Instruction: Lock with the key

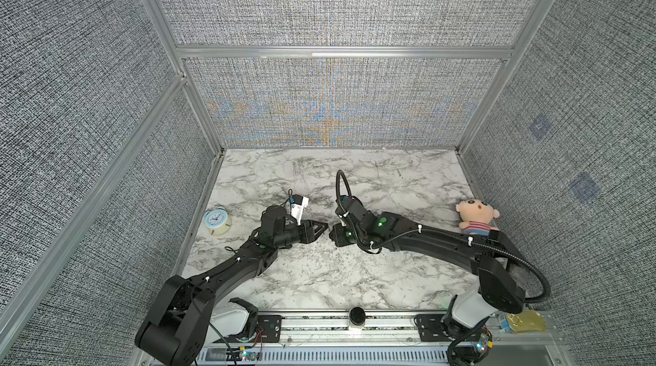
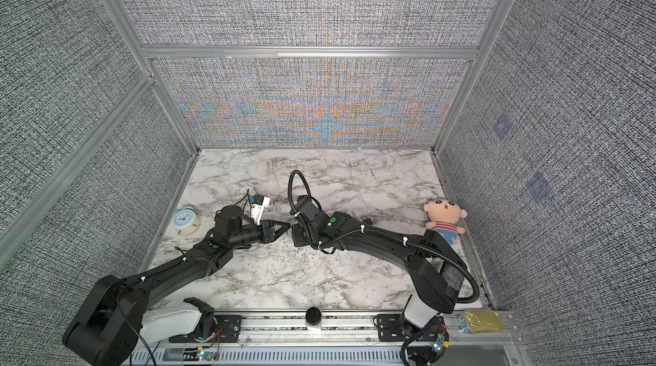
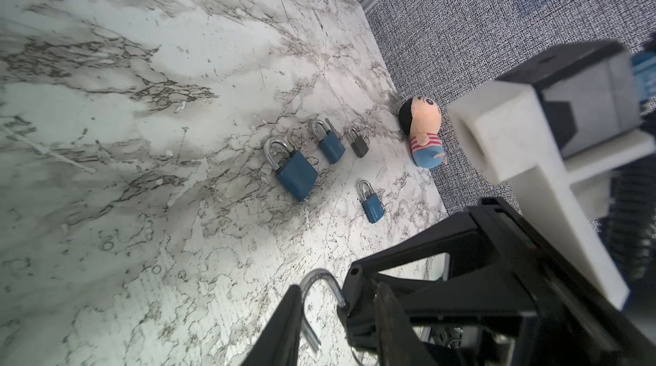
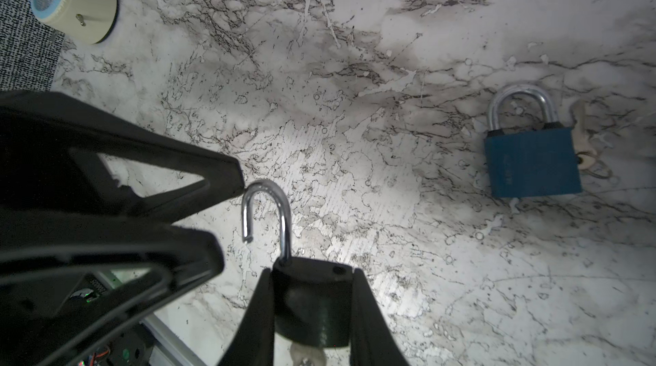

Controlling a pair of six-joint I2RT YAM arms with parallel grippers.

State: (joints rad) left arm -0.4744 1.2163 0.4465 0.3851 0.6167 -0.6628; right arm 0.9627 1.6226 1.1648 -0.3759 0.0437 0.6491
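While right gripper [image 4: 310, 275] clamps the dark padlock [image 4: 312, 307], key [image 4: 307, 353] poking from its base, left gripper [image 4: 232, 220] sits w/ jaws narrowly apart at the shackle [image 4: 284, 211]; grip unclear.

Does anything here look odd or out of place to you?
Only the black padlock clamped in the right gripper: its silver shackle hangs open, while the large blue padlock on the marble table is shut.

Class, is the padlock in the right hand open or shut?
Open: the padlock has its shackle swung out, free end clear of the body.
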